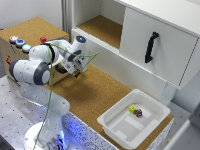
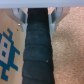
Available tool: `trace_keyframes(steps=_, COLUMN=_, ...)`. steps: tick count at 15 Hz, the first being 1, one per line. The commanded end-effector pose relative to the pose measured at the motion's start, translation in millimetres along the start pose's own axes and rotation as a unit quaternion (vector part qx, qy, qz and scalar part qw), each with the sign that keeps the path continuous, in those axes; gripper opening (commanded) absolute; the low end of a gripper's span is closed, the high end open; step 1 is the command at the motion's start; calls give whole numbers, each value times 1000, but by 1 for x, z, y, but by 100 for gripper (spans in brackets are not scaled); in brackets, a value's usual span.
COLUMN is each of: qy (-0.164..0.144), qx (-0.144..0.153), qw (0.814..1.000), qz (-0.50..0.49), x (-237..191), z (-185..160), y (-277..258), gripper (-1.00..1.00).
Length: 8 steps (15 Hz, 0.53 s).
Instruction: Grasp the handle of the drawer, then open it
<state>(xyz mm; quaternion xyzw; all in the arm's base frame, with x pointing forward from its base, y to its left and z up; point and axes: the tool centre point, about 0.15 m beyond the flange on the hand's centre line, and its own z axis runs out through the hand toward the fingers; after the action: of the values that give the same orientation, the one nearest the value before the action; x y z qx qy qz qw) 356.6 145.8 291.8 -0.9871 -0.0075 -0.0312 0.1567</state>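
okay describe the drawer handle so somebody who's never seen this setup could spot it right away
Start at the white cabinet filling the exterior view's upper right. On its tilted white front panel sits the handle, a black bar running roughly top to bottom. It is the only dark thing on that white face.

Bench (image 1: 95,95): rough matt cork-like surface. Drawer (image 1: 165,37) front: smooth matt white; handle (image 1: 151,47) glossy black. Tray (image 1: 117,131): smooth white plastic.
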Motion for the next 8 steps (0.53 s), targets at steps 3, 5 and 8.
trace_keyframes(steps=3, qy=-9, qx=22, qw=999, qz=21, x=-2, z=6, y=82, gripper=-100)
trace_keyframes(steps=5, qy=-8, qx=15, qw=1000, qz=14, x=0, z=5, y=75, gripper=100)
trace_keyframes(steps=8, qy=9, qx=0, qw=1000, qz=-5, x=3, z=-3, y=51, gripper=100)
